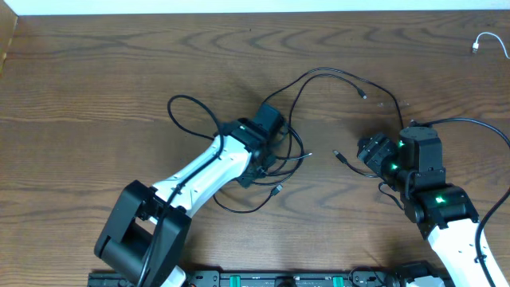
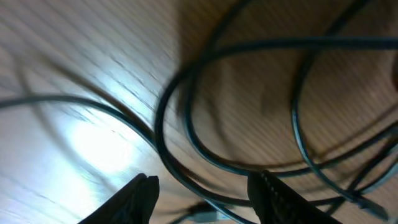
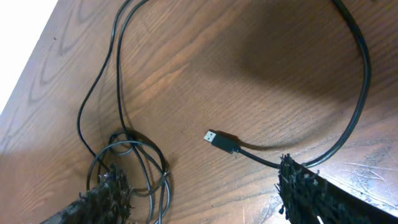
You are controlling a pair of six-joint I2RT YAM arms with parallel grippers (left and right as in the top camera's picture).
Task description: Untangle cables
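Overhead, the black cables [image 1: 291, 153] lie tangled on the wooden table [image 1: 96, 80] a little left of centre, with loops spreading to the left and to the far side, and loose plug ends trailing right and near. The left gripper [image 1: 267, 139] points down into the middle of this tangle. The right gripper [image 1: 368, 150] sits to the right of it, close to one loose plug end. A white cable [image 1: 488, 41] lies well apart at the far right corner. The left wrist view is blurred, but its two fingertips [image 2: 140, 193] stand apart at a middling gap, with several black strands crossing the table between and beyond them; none looks pinched. In the right wrist view the fingers [image 3: 311, 190] stand wide, gripping nothing. A USB plug [image 3: 219, 142] lies flat between them, and its cord runs past the right finger and arcs away far. A small coil sits against the left finger.
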